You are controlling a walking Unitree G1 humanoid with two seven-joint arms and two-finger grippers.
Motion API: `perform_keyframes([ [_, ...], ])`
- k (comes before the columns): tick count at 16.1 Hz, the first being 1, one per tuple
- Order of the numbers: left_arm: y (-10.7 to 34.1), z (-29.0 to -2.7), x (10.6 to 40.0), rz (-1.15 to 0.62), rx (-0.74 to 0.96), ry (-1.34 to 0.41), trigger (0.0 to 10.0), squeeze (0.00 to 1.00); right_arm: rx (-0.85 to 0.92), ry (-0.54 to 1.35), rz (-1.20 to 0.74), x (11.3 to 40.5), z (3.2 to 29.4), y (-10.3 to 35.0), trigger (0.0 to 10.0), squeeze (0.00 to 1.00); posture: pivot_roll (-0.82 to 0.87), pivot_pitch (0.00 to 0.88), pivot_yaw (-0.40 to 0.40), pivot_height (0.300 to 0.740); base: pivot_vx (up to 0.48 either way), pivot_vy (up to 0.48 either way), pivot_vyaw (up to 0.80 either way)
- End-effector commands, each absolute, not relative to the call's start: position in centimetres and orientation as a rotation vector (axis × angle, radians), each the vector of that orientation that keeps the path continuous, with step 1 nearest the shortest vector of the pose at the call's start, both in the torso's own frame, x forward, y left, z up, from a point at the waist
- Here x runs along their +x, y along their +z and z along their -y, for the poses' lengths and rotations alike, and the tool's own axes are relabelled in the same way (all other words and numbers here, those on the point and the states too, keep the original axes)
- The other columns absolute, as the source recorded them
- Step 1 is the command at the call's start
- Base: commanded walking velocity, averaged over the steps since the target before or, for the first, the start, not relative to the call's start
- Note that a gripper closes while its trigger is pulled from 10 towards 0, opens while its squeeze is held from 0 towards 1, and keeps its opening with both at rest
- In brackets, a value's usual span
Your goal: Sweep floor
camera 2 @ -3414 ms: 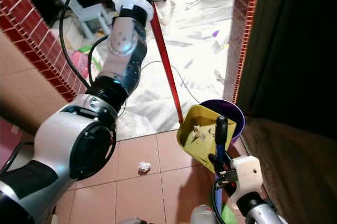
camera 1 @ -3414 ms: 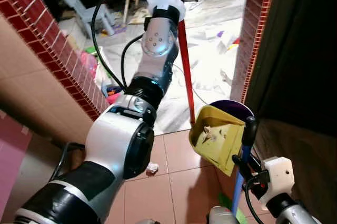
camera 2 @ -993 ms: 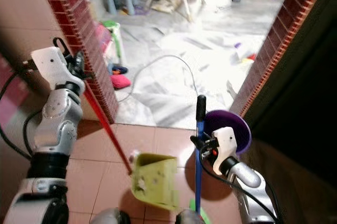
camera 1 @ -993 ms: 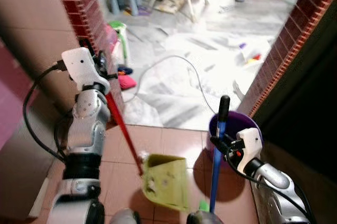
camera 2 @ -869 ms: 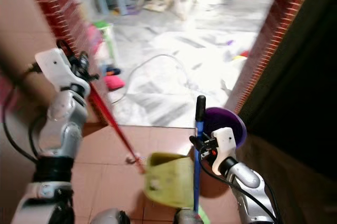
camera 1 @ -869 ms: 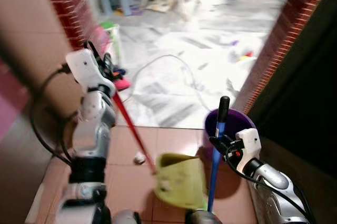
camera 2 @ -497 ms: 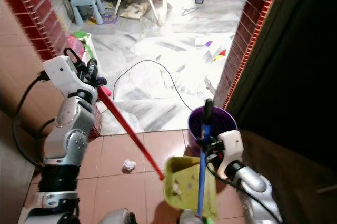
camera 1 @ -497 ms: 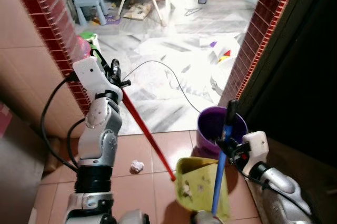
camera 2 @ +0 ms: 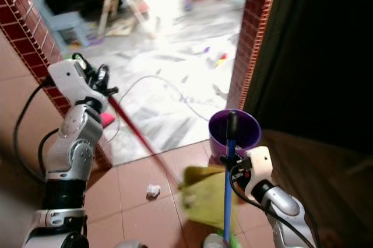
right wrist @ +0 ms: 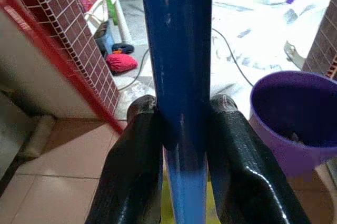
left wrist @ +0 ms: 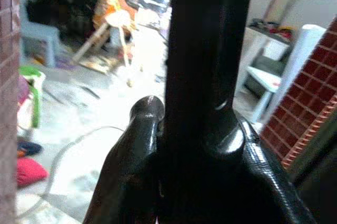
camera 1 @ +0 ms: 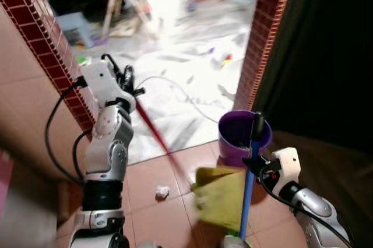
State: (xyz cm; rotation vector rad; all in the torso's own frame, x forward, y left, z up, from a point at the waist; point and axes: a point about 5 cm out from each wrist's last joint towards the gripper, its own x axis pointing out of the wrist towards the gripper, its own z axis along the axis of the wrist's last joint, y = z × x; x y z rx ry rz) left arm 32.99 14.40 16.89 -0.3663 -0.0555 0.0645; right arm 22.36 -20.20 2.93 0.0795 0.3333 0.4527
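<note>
Left end effector (camera 1: 129, 87): clamped on the top of the dustpan's red handle (camera 1: 156, 136), which slants down and rightward to the yellow dustpan (camera 1: 220, 196) near the floor. Right end effector (camera 1: 260, 169): gripping the blue broom handle (camera 1: 250, 184), held close to upright just beside the pan. A crumpled paper scrap (camera 1: 161, 192) lies on the tiled floor (camera 1: 151, 219), left of the pan and nearer the left arm. The purple bucket (camera 1: 242, 137) stands behind the pan.

Daylight glares off the marble floor (camera 1: 192, 79) beyond the doorway; the yellow dustpan (camera 1: 221, 195) is motion-blurred, the right side dark.
</note>
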Motion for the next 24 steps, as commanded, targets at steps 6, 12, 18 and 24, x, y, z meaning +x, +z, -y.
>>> perform_keyframes([
  [6,19.4,-14.5,32.8,0.180,-0.353,0.022,10.0,0.00,0.111,0.479,-0.338,22.3,19.2,3.0,10.0,0.00,-0.17,0.000,0.084,0.740,0.000,0.202,-0.64],
  [12,21.7,-15.0,33.3,0.273,-0.400,-0.007,10.0,0.00,0.030,0.518,-0.378,22.1,18.5,3.0,10.0,0.00,-0.18,0.000,0.100,0.740,0.000,0.000,0.00],
  [18,23.2,-14.6,33.6,0.326,-0.469,-0.090,10.0,0.00,0.009,0.516,-0.418,21.7,18.1,2.7,10.0,0.00,-0.17,0.000,0.108,0.740,0.000,0.000,-0.61],
  [24,24.3,-13.8,34.1,0.362,-0.499,-0.163,10.0,0.00,-0.012,0.542,-0.488,21.5,17.8,2.2,10.0,0.00,-0.18,0.000,0.112,0.740,0.000,0.000,0.00],
])
